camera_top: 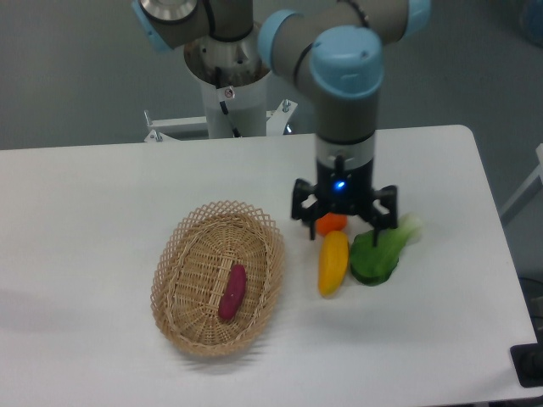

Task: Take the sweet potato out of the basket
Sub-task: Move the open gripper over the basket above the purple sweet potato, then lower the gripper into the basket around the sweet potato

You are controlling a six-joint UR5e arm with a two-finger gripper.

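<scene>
Overhead, a white table carries a spread of produce, with the basket as the largest item on it. The arm, grey with pale blue joint caps, reaches down to the right of the basket, a blue light glowing on its wrist. The basket, an oval of tan wicker with a lacy open rim, sits flat on the table. The gripper hangs just beyond the basket's upper right edge, its two dark fingers spread wide apart and holding nothing; they straddle the orange, which is partly hidden behind them. A leafy green vegetable lies farther right of the basket, its pale stalk end pointing up and away. Between that vegetable and the basket lies a yellow oblong fruit, close to the rim but apart from it, just below the orange. The sweet potato, slim and dark magenta, lies on the basket's floor, slightly right of centre and nearly along the basket's long axis, well apart from the gripper.
</scene>
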